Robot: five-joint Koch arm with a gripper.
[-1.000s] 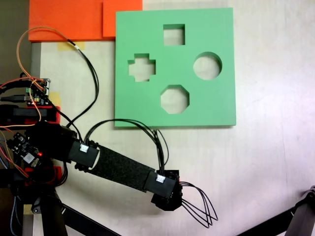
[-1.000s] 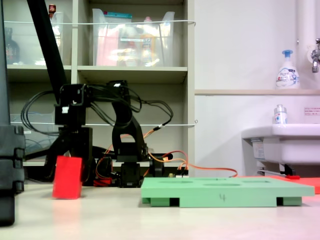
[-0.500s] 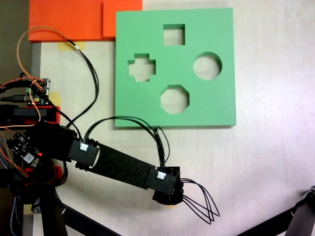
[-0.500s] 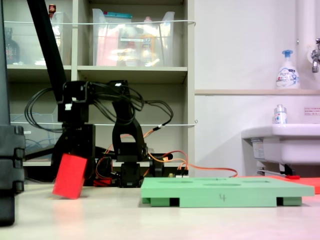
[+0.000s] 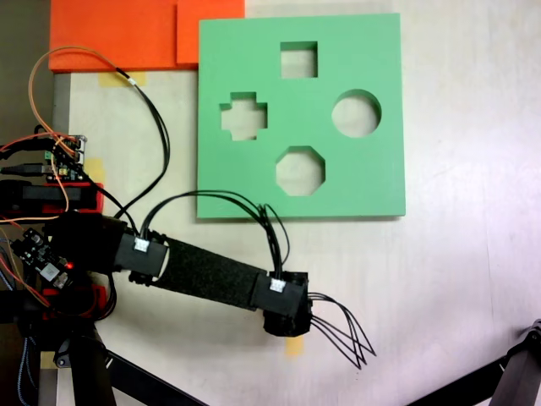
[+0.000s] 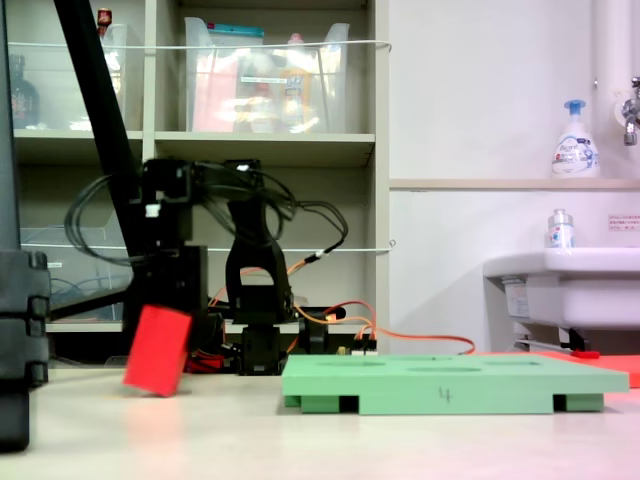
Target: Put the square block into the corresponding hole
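The square block [image 6: 157, 350] is a red foam cube, tilted and low over the table at the left of a fixed view. My gripper [image 6: 168, 316] hangs straight down over it and is shut on its top. In the other fixed view the black wrist housing [image 5: 283, 303] covers the block from above. It sits below the lower edge of the green foam board [image 5: 372, 173]. The corresponding hole [image 5: 298, 59] is the square cut-out near the board's far edge. From the side, the board [image 6: 450, 385] lies flat to the right of the block.
The board also has a cross cut-out [image 5: 243, 117], a round one [image 5: 356, 113] and an octagonal one [image 5: 299, 170]. Orange foam slabs [image 5: 118, 34] lie at the top left. Electronics and wires [image 5: 63, 156] crowd the left edge. A tripod leg [image 5: 516, 372] stands bottom right.
The gripper has carried the red block to the right in the side view, and the block now tilts more. From above, the arm's end has shifted slightly toward the board.
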